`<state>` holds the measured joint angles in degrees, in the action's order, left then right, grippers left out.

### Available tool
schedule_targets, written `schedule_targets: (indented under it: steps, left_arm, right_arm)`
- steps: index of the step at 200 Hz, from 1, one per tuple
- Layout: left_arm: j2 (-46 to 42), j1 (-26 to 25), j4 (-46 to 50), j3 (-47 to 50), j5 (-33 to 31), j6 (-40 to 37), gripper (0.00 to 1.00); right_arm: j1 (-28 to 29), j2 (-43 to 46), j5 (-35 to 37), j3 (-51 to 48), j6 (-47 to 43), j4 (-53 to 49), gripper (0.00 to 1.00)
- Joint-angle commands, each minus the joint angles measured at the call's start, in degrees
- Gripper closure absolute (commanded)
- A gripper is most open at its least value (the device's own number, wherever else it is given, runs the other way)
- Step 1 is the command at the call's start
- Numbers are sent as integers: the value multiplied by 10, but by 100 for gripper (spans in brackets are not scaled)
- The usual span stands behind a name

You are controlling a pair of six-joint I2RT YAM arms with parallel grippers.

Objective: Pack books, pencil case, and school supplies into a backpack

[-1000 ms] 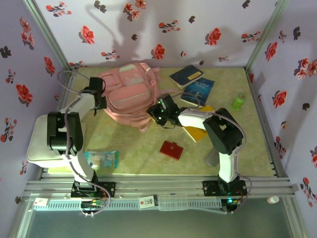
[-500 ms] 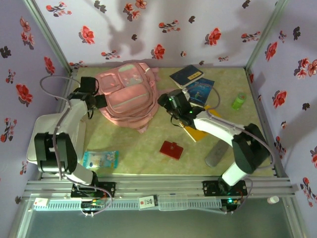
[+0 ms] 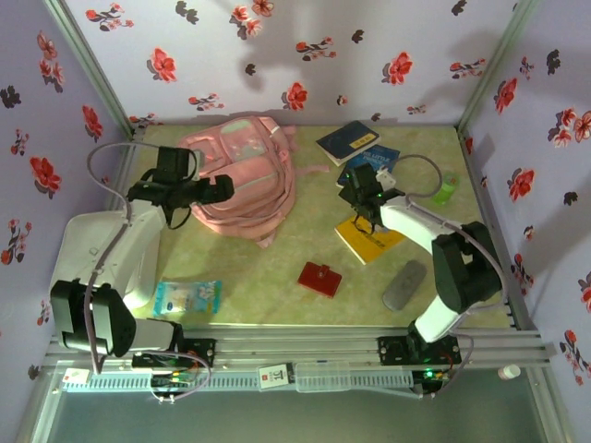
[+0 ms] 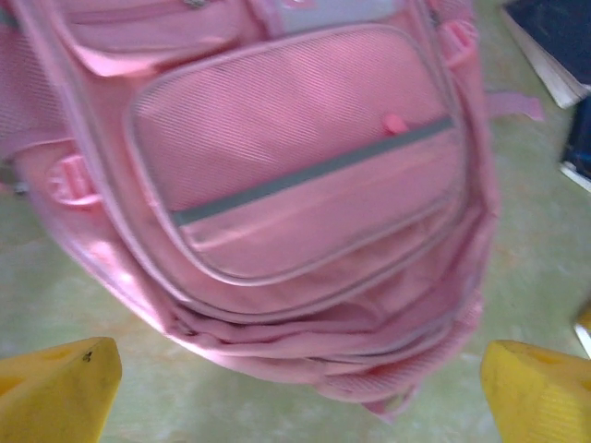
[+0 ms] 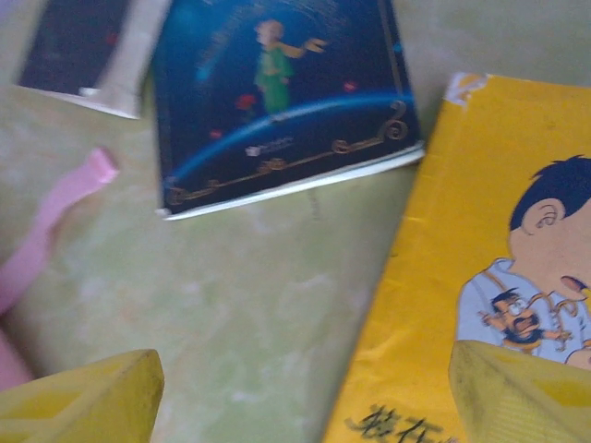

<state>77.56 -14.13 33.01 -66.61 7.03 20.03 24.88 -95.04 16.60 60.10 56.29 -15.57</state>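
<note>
The pale pink backpack [image 3: 242,171] lies flat at the back left of the table. My left gripper [image 3: 220,190] hovers open over its near edge, and in the left wrist view its yellow fingertips [image 4: 57,388] straddle the backpack [image 4: 295,185] without touching. My right gripper [image 3: 367,201] is open above the books. One fingertip [image 5: 522,392] is over the yellow cartoon book [image 5: 462,277], the other over bare table. The blue starry book [image 5: 277,92] and the navy book [image 5: 74,41] lie beyond. The red square piece [image 3: 319,278], the grey pouch [image 3: 404,284] and a blue-white pencil case [image 3: 189,295] lie near the front.
A small green bottle [image 3: 446,187] stands at the right edge of the table. A pink backpack strap [image 5: 55,212] trails toward the books. Flowered walls close the table on three sides. Bare green tabletop [image 3: 277,263] lies between the backpack and the red piece.
Both grippers have opened. The right arm swung right from the backpack's edge to above the books. The left gripper let go of the backpack and shifted right over it.
</note>
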Motion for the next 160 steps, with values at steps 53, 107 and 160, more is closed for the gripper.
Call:
schedule_targets:
  steps: [53, 107, 160]
  left_arm:
    - [99, -118, -25, -66, 26, 3, 0]
    - [168, -152, -27, -118, 29, 7, 0]
    - [182, -151, -70, -105, 24, 33, 0]
  right_arm:
    - [-28, -76, -52, 31, -26, -30, 19]
    - [-8, -71, -132, -28, 5, 14, 23]
    - [70, -84, -158, -66, 43, 104, 26]
